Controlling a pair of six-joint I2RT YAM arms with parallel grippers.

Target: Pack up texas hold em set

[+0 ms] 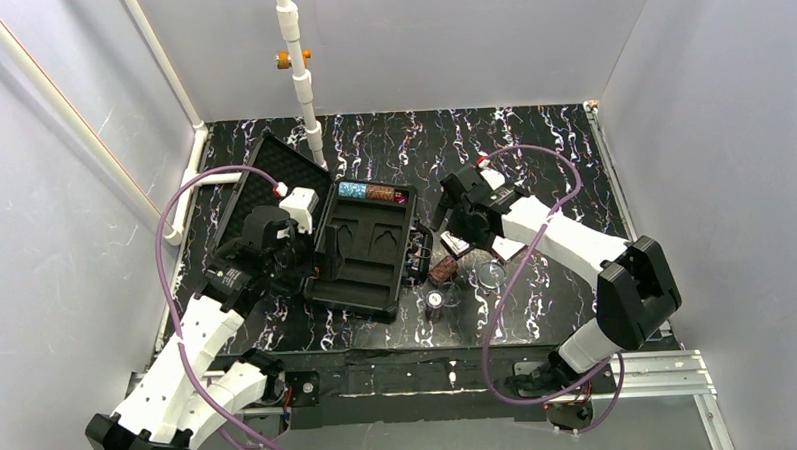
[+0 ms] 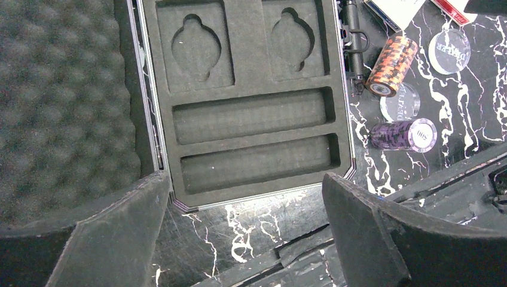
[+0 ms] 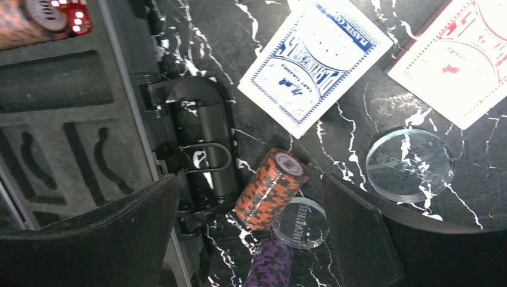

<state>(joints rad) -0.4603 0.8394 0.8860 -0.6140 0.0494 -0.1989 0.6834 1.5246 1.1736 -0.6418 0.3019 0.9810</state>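
At mid-table: black case (image 1: 360, 251) lying open, foam lid (image 2: 60, 89) at 9 o'clock. Holds only teal and brown chips (image 1: 373, 193) and red dice along the 12 o'clock slot; leaves long slots and card wells bare. Loose at 3 o'clock: orange stack (image 3: 269, 188), purple stack (image 2: 402, 135), blue deck (image 3: 314, 60), red deck (image 3: 463, 57), clear discs (image 3: 409, 164). Left gripper (image 2: 246, 185) and right gripper (image 3: 251, 182) spread wide, grasping nothing. Looks barely begun.

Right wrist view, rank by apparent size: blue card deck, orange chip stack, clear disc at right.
1. blue card deck, clearly largest.
2. clear disc and orange chip stack look about alike, so I won't rank them.
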